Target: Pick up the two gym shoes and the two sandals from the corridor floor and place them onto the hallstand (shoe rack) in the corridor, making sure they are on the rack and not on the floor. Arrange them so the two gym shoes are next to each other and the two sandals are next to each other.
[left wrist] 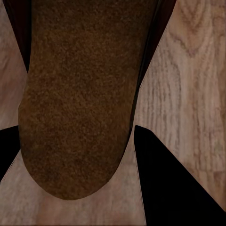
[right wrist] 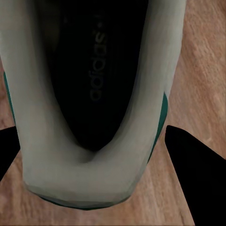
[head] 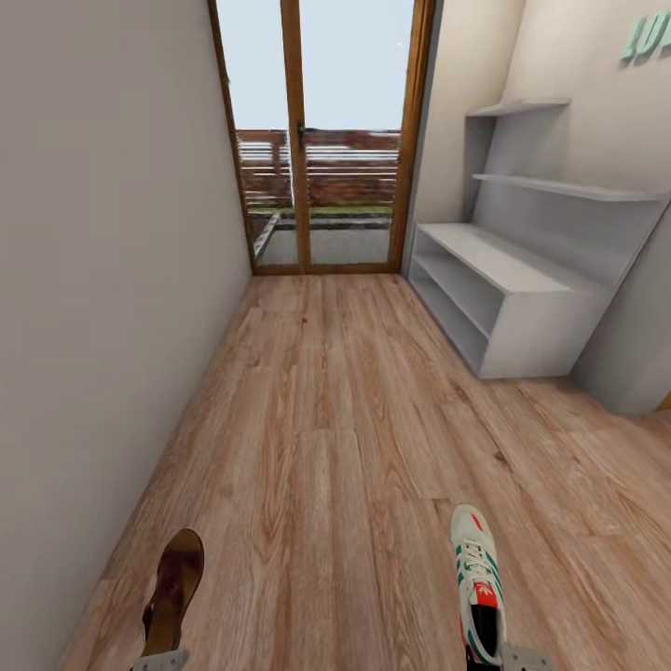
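A brown sandal (head: 172, 587) hangs over the corridor floor (head: 335, 419) at the lower left, toe pointing ahead, and my left gripper (head: 158, 660) is shut on its heel end. In the left wrist view its brown sole (left wrist: 80, 103) sits between the dark fingers (left wrist: 179, 188). At the lower right, a white gym shoe (head: 477, 582) with green stripes and a red tongue is gripped at the heel by my right gripper (head: 522, 657). The right wrist view looks into its dark opening (right wrist: 94, 75) between the fingers (right wrist: 197, 165). The pale grey hallstand (head: 522, 280) stands ahead on the right.
A plain wall (head: 102, 280) runs along the left of the narrow corridor. A glass door (head: 321, 140) with a wooden frame closes the far end. Stepped shelves (head: 568, 186) rise above the bench. Open plank floor lies between me and the rack.
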`<state>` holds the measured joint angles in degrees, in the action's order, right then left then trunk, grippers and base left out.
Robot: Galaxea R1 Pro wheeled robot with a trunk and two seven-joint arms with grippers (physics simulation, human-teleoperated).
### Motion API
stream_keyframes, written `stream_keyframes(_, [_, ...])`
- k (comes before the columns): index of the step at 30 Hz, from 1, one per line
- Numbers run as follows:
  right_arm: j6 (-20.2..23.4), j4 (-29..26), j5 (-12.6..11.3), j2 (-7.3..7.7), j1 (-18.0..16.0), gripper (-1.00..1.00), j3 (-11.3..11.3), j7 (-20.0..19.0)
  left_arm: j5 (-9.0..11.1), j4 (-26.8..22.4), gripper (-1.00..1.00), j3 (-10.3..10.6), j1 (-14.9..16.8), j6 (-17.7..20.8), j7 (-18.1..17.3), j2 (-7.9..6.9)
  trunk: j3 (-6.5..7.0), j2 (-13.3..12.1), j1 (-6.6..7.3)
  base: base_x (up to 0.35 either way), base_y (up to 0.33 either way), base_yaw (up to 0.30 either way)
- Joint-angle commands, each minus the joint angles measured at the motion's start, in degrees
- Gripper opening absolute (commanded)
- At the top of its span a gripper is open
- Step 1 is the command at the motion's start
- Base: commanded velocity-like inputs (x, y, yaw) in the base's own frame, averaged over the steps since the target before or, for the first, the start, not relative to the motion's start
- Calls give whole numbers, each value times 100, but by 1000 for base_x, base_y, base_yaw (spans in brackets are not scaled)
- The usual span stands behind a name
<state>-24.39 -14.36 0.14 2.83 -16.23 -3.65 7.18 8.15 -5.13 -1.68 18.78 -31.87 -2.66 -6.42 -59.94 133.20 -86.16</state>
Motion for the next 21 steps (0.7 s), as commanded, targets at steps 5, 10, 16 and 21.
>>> stream_keyframes(5, [-14,3,4,-2,-3,-100,-22,-6,11,4,-100,-17,3,-12,-16,0,-5,2,-2,339,0,0])
stream_keyframes(10, [-16,3,4,-3,-3,-100,-22,-6,11,4,-100,-17,3,-12,-15,0,-5,2,-2,339,0,0])
stream_keyframes(16, [-15,3,4,-2,-3,-100,-22,-6,11,4,-100,-17,3,-12,-15,0,-5,2,-2,339,0,0])
stream_keyframes(21, [-13,3,4,-4,-3,-100,-22,-6,11,4,-100,-17,3,-12,-16,0,-5,2,-2,339,0,0])
